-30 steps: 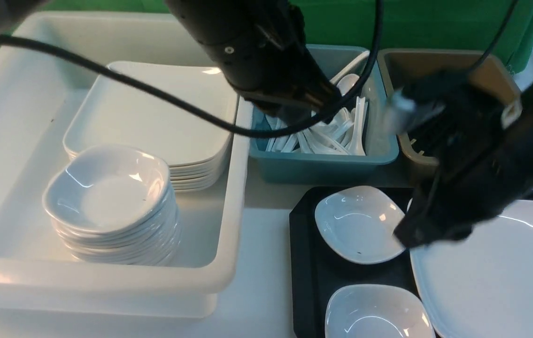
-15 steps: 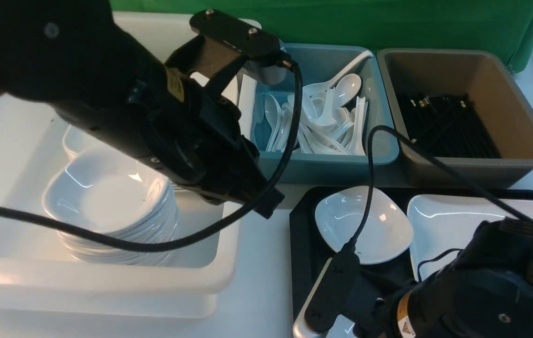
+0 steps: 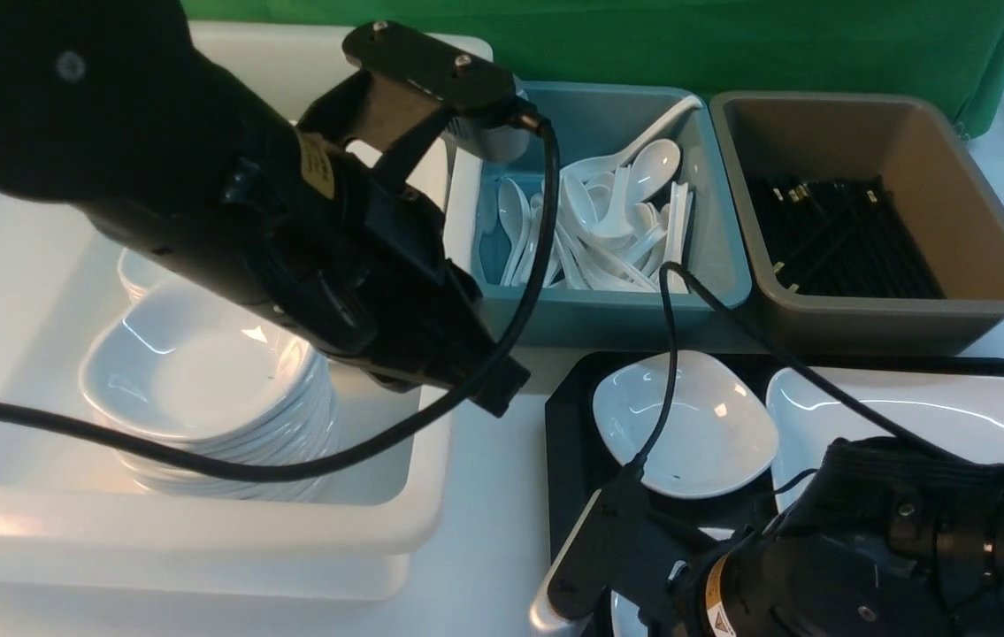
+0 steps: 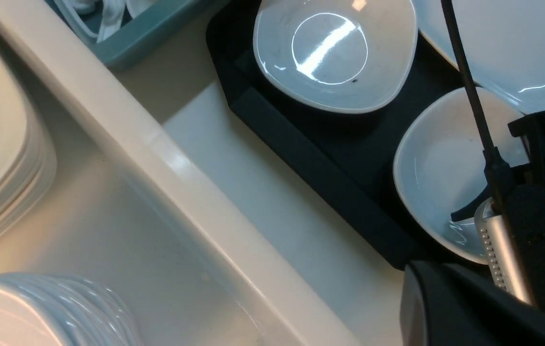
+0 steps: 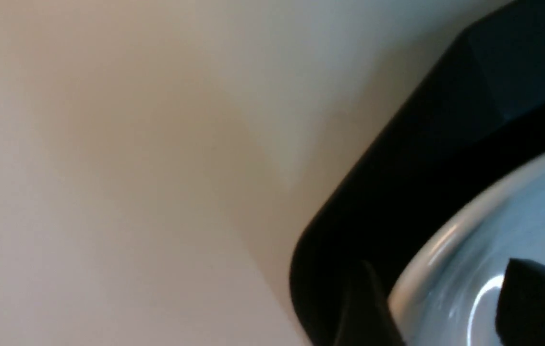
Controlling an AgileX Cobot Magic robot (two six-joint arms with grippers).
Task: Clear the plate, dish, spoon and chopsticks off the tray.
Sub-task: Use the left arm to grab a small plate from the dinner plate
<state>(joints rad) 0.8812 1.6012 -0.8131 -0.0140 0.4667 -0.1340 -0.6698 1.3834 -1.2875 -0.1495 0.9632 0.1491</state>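
Observation:
The black tray holds two small white dishes and the large white plate. The far dish lies free. The near dish is mostly hidden under my right arm in the front view. My right gripper is open, one finger outside that dish's rim and one inside it. My left gripper hangs over the white tub's right wall; only one dark finger shows, and it is shut on nothing. No spoon or chopsticks show on the tray.
A white tub on the left holds stacked plates and a stack of small dishes. A teal bin holds several white spoons. A brown tub holds black chopsticks. Cables hang across the scene.
My left arm swung from over the teal bin back over the white tub's wall. My right arm came from the brown tub down to the near dish on the tray.

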